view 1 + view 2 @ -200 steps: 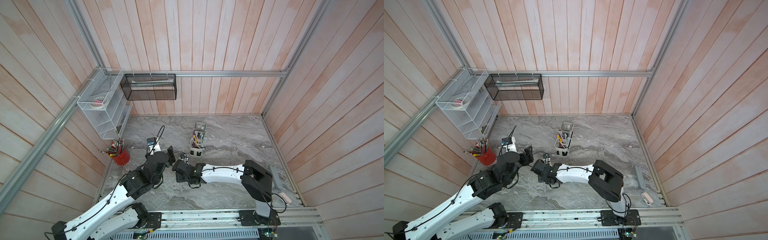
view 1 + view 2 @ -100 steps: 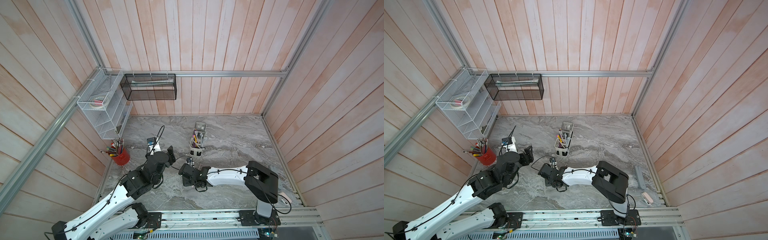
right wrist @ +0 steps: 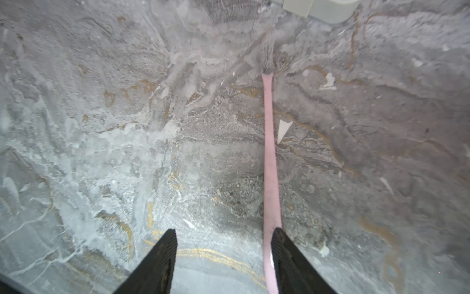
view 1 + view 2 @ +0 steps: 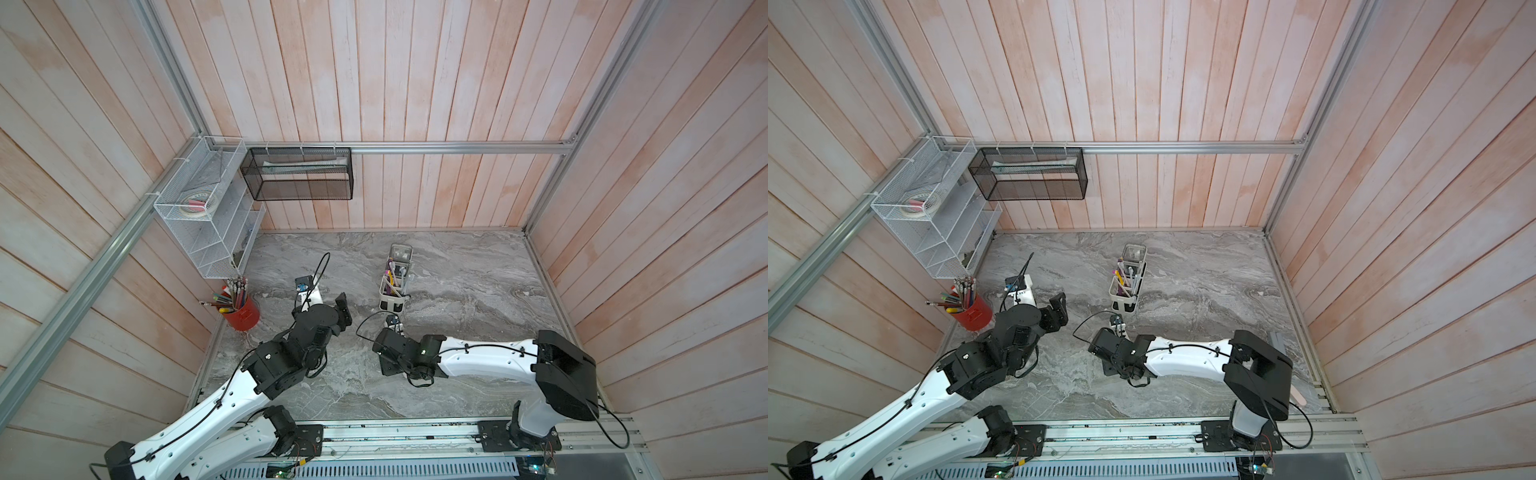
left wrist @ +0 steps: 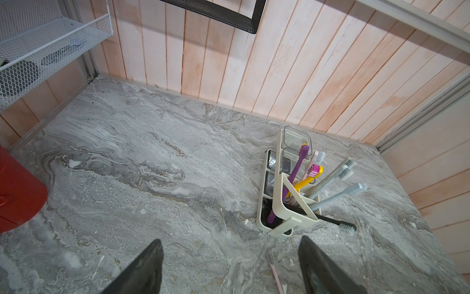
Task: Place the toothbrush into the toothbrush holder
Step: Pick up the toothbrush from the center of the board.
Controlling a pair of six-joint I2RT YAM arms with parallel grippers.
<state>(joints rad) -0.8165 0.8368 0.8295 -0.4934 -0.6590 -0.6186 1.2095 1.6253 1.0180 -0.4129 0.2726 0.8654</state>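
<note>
At the upper left in both top views a white rack (image 4: 203,216) hangs on the wall, and below it a red cup (image 4: 243,318) of pens stands on the grey worktop (image 4: 478,282). Right of the cup, the left claw (image 5: 230,245) faces the holder, spread wide with nothing in it. Near the centre, the right claw (image 3: 223,236) points down at the worktop, its jaws partly apart and not clamped on anything. The pink toothbrush (image 3: 269,152) lies flat in that gap, close against one jaw, with its bristle end toward the holder. The arm hides it in the top views. Just above, at mid-frame, the cream holder (image 4: 392,291) stands upright with several other brushes (image 5: 312,175) in it. The pink one lies outside it, near its end.
</note>
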